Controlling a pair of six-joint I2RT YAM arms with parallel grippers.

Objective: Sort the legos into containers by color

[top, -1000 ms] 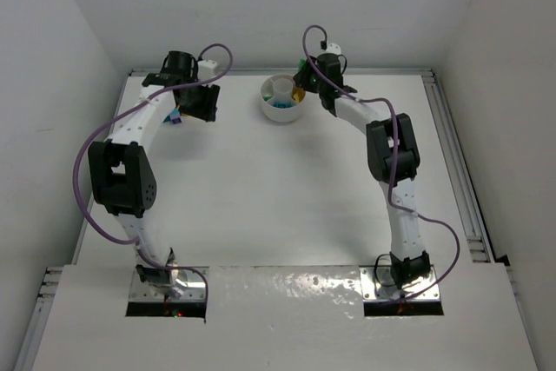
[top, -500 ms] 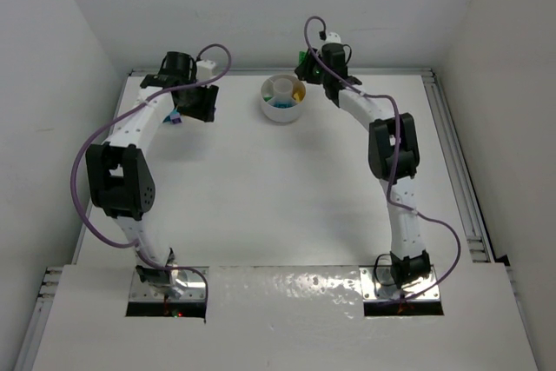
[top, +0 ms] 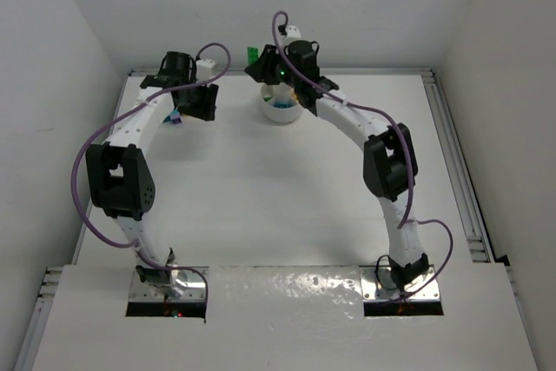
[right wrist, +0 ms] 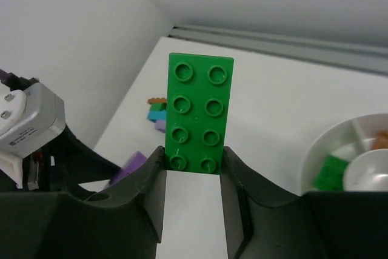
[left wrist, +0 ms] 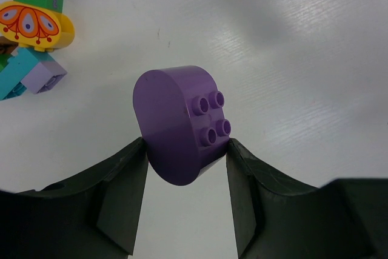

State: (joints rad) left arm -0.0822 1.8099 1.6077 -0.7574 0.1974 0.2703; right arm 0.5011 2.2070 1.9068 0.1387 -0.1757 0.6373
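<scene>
Right jaws grasp a green brick (right wrist: 200,113) by its lower end, just far-left of the dish (right wrist: 310,150), likely bound for the wedge already holding green. Left jaws clench a purple brick (left wrist: 176,119) over the counter (left wrist: 291,59), near the far-left unsorted pile (left wrist: 33,28).

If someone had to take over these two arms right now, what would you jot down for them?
Left pincer: shut on a rounded purple brick.
Right pincer: shut on a flat green eight-stud plate, held up near the divided white dish.
Done: a green brick already lies in one compartment.
Left to do: place both held pieces by colour, then sort the loose pile (yellow, teal, lilac, green) on the table.
</scene>
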